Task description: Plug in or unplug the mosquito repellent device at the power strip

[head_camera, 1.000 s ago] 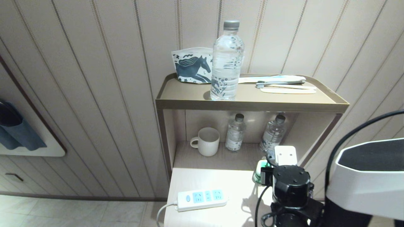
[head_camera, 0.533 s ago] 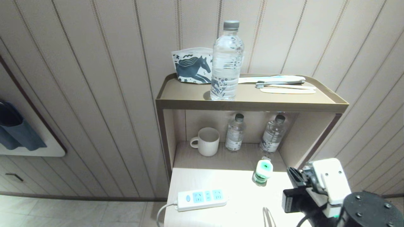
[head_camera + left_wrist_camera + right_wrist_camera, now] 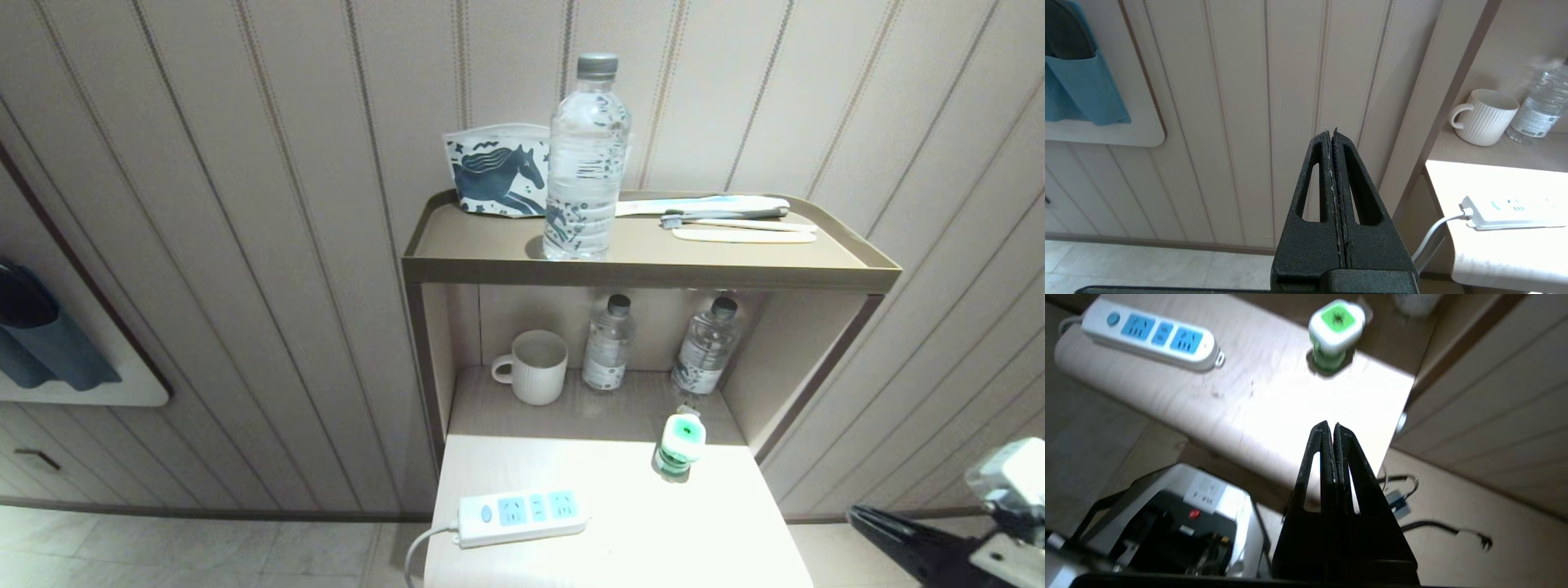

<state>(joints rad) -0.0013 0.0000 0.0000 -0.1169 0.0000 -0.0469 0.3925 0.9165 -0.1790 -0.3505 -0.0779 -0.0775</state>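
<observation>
The green-and-white mosquito repellent device (image 3: 679, 445) (image 3: 1334, 334) stands upright at the back right of the pale table top (image 3: 637, 539), unplugged. The white power strip (image 3: 522, 516) (image 3: 1153, 334) (image 3: 1515, 212) lies at the table's front left with its three blue sockets bare and its cord hanging off the left edge. My right gripper (image 3: 857, 514) (image 3: 1329, 424) is shut and holds nothing, low at the right, beyond the table's right edge. My left gripper (image 3: 1330, 130) is shut and empty, off to the left of the table, facing the wall panelling.
A white mug (image 3: 532, 367) and two small water bottles (image 3: 608, 343) stand in the open niche behind the table. On the shelf (image 3: 653, 273) above are a large water bottle (image 3: 586, 159), a horse-print pouch (image 3: 498, 173) and toothbrushes. Cables (image 3: 1433, 522) lie on the floor right of the table.
My right arm has drawn back from beside the mosquito repellent device, up and to the right, off the table. Its gripper has shut. The device stays where it stood.
</observation>
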